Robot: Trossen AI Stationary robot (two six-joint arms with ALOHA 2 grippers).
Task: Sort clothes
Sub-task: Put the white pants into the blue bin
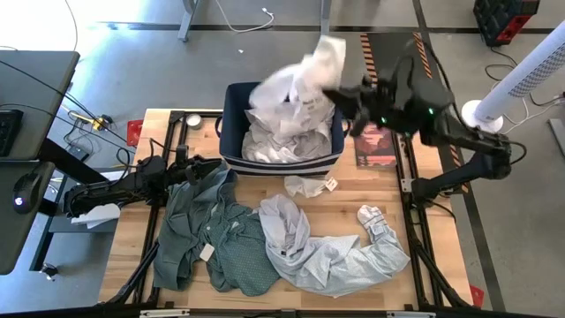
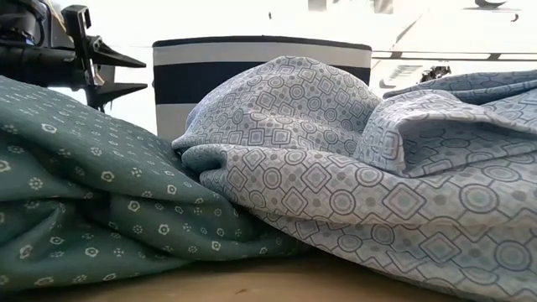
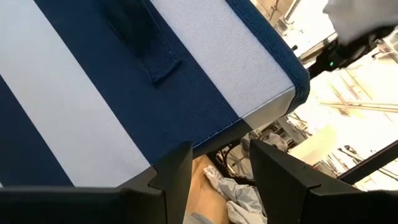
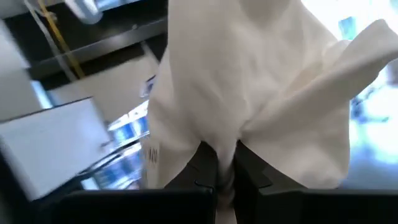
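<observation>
At the table's (image 1: 177, 124) near edge lie a grey-green shirt (image 1: 207, 243) and a pale blue shirt (image 1: 331, 252). The left gripper (image 1: 190, 166) hovers low beside the bin (image 1: 231, 141), fingers spread. Farther off, the raised right gripper (image 1: 334, 95) pinches a white shirt (image 1: 305, 75) over the bin.

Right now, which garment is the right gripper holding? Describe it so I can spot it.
Find the navy, white-striped fabric bin at the table's far edge. Above its right side, the right gripper is shut on a white cloth shirt, lifted in mid-air. Unlike the white clothes in the bin, it hangs airborne.
</observation>
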